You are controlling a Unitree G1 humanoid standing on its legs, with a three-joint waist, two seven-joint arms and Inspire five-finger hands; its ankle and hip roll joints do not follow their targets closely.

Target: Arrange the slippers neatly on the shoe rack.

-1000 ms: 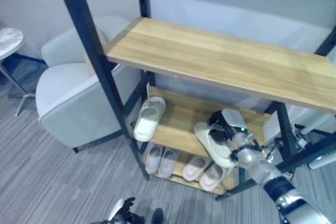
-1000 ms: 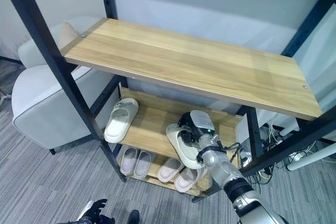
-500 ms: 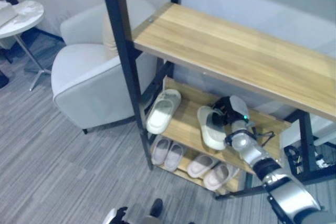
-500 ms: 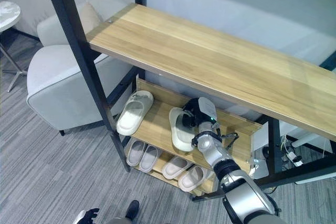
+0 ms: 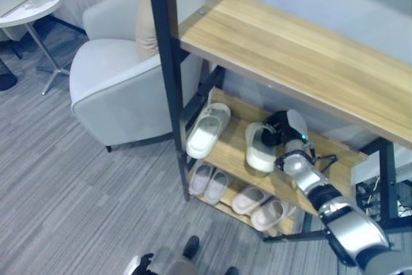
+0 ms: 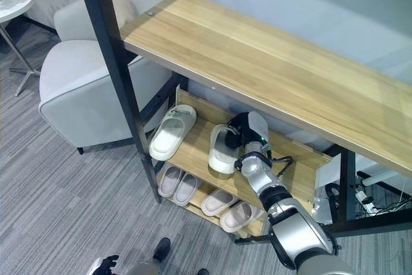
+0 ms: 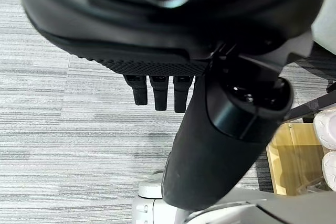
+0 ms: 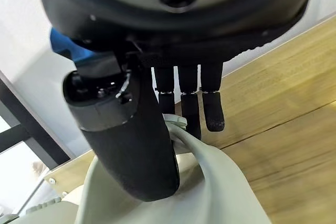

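Pale slipper (image 6: 221, 149) lay on the shoe rack's (image 6: 193, 149) middle shelf, pinched between thumb and fingers of the right hand (image 6: 246, 131); left hand (image 7: 157, 85) hung relaxed. Placement step appeared underway; next, presumably, release it parallel to the neighbouring slipper (image 6: 171, 132).

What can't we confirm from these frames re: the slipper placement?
- Right hand grip: in the eye views the hand partly covers the slipper's far end; whether it lies flat on the middle shelf is hidden.
- Bottom-shelf pairs: partly hidden under the middle shelf.
- Left hand: hangs over the floor, away from the rack.
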